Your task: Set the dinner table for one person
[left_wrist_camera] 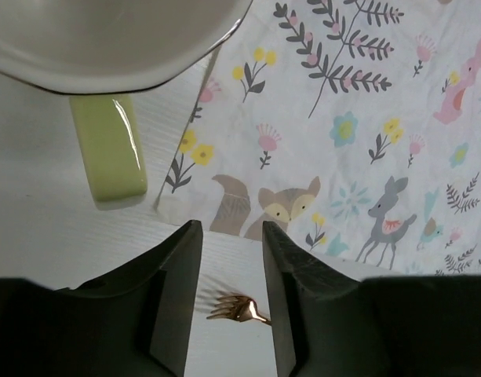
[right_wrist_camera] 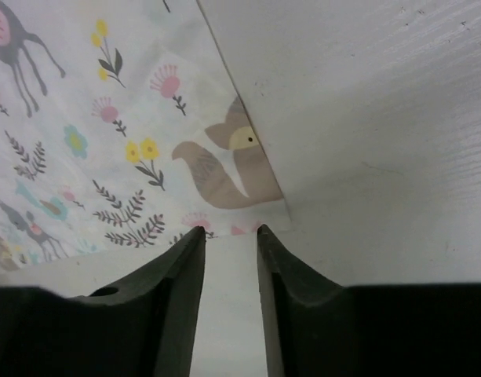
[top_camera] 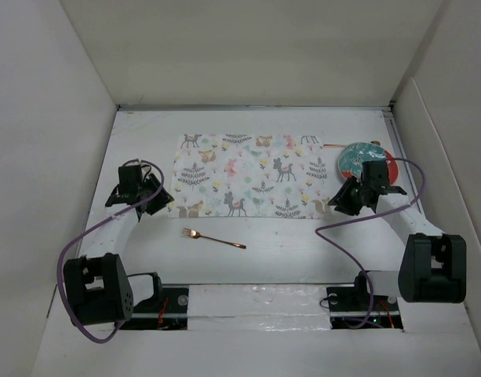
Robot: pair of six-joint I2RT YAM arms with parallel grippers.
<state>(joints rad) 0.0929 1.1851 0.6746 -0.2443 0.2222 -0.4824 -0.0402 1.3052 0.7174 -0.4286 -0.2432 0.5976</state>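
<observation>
The dinner table point(top_camera: 303, 251) lies under both arms, its white top reaching to the panel walls. The woodland placemat point(top_camera: 256, 177) lies flat on its far half, between the two grippers, marking where the setting likely belongs.

The left gripper point(left_wrist_camera: 231, 232) hangs over the mat's near corner, jaws parted and empty. Through the gap between its fingers the copper fork point(top_camera: 214, 238) shows on bare table. Ahead and to the left of the fingers stands a white mug point(left_wrist_camera: 107, 149) with a pale green handle, just off the mat's edge.

The right gripper point(right_wrist_camera: 228, 236) is likewise parted and holding nothing, its fingers aimed down at the mat's other near corner. The teal and red plate point(top_camera: 351, 157) sits just beyond it, beside the mat, not on it.

Nothing stands on the mat, so the setting looks barely begun.
</observation>
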